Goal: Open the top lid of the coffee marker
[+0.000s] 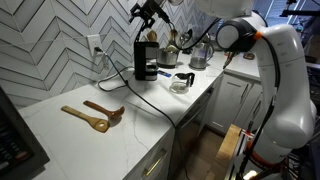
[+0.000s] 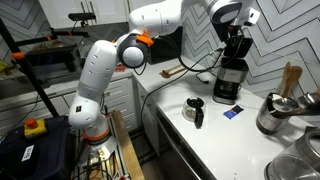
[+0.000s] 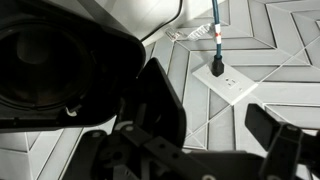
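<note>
Nearest on the white counter (image 1: 60,132), two wooden spoons (image 1: 92,116) lie loose, well apart from the other items. Farther back, the black coffee maker (image 1: 146,58) stands upright against the herringbone tile wall, with a wall outlet (image 1: 95,45) on the tile near it. A glass carafe (image 1: 182,82) sits on the counter just beside the machine, not in it. The gripper (image 1: 149,13) hangs directly over the coffee maker's top. Whether it touches the lid cannot be made out at this size. In the wrist view the jaws are apart, with only tile and the outlet showing through the gap. Beyond the machine are a utensil holder (image 1: 168,52) and a glass kettle (image 1: 198,56), close together at the far end of the counter.
</note>
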Available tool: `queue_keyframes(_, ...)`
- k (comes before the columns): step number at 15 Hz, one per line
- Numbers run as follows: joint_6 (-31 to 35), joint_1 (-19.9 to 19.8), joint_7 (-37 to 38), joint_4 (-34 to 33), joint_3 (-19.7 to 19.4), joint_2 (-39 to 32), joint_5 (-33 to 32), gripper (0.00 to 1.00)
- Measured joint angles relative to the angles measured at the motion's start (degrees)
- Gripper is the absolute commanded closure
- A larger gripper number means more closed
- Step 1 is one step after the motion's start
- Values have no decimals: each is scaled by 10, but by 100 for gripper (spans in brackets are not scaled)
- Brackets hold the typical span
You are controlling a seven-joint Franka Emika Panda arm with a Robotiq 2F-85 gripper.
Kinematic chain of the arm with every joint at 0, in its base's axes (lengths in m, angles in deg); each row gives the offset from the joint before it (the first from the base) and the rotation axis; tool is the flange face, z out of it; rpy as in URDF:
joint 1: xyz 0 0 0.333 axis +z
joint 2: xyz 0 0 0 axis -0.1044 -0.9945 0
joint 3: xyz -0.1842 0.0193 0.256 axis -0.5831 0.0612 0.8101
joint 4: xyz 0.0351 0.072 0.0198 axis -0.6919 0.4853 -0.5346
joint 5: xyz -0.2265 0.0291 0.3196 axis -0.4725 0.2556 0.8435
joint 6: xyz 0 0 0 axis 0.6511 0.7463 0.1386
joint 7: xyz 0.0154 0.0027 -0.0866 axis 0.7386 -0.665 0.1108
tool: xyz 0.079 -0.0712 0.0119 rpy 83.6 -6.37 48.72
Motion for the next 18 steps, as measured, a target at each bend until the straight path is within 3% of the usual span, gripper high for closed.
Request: queue_keyframes(18,53,22,-130,-21,14,-12,3,0)
